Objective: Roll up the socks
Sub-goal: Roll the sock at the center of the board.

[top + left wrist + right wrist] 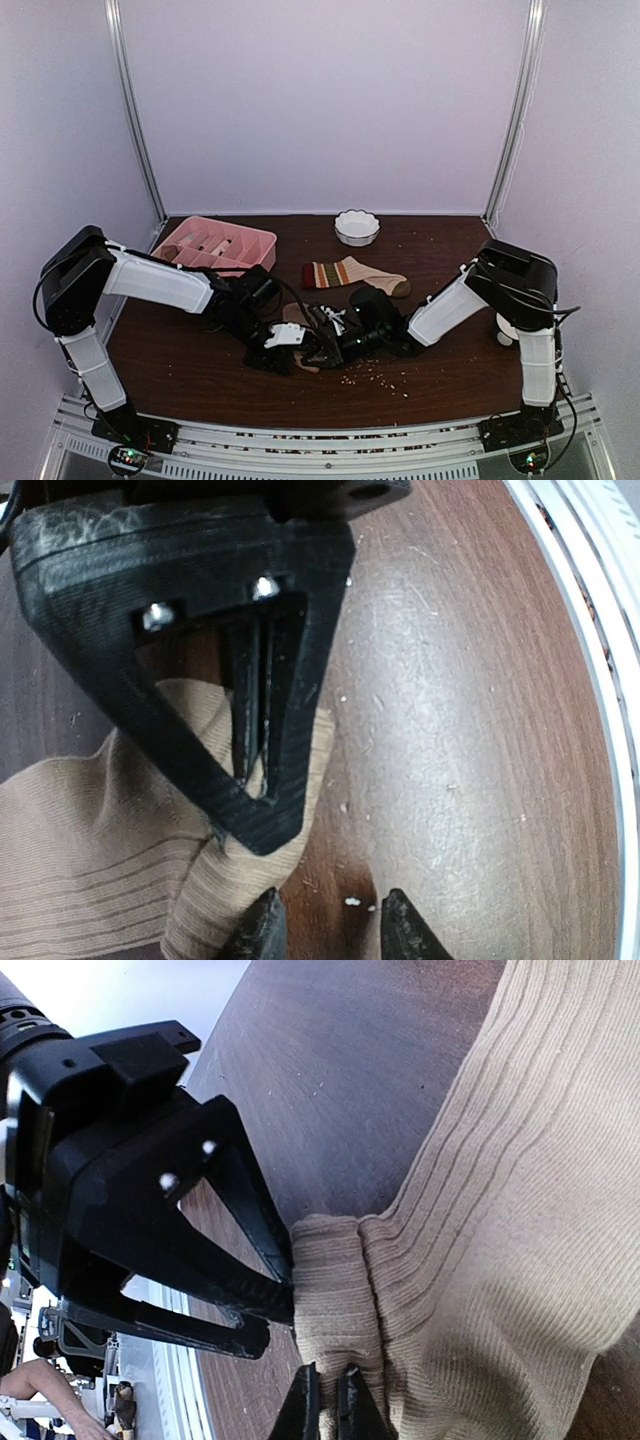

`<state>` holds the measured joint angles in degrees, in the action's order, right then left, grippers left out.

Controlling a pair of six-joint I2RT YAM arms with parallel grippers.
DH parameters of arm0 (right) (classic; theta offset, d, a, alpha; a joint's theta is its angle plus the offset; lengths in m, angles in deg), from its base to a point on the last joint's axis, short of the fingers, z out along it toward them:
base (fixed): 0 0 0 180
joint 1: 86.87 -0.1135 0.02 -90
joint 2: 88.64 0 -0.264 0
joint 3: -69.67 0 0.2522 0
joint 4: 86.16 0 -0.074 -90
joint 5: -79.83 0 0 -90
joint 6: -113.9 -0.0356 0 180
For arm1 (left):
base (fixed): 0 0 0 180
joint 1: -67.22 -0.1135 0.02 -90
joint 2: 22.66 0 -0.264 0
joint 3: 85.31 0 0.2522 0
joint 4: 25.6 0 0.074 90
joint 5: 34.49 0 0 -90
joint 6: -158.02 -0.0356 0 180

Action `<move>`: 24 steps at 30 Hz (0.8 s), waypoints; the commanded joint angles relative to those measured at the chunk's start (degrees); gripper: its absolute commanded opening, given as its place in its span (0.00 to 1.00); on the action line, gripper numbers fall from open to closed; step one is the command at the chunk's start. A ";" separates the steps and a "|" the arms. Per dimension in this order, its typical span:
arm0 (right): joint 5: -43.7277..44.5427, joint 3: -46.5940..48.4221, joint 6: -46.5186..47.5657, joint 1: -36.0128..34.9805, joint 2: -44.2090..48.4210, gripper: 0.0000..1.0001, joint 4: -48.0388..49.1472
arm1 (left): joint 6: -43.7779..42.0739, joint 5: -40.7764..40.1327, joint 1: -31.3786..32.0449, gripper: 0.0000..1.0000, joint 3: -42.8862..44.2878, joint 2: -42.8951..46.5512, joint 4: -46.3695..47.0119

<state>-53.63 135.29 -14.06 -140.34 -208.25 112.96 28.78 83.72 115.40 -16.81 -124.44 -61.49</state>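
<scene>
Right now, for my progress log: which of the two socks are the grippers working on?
The plain tan ribbed sock: the right gripper is shut on its fold, the open left gripper beside it. The striped-cuff sock lies apart, untouched.

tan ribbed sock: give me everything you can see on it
The tan sock is a plain, soft, finely ribbed knit. It lies on the dark wood table between the arms, which hide most of it in the top view. One edge is bunched into a thick fold, and the right gripper is shut on it. The left gripper is open, with one finger at the fold.
</scene>
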 commanded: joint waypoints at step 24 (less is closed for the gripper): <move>6.38 -4.86 -2.76 -0.27 -5.57 0.00 -16.95 | -2.77 -2.39 -0.04 0.15 -0.36 -0.27 4.17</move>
<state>-53.37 135.02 -15.87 -140.34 -208.32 113.57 26.52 81.64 115.38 -17.13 -123.17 -58.02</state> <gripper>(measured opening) 0.050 0.187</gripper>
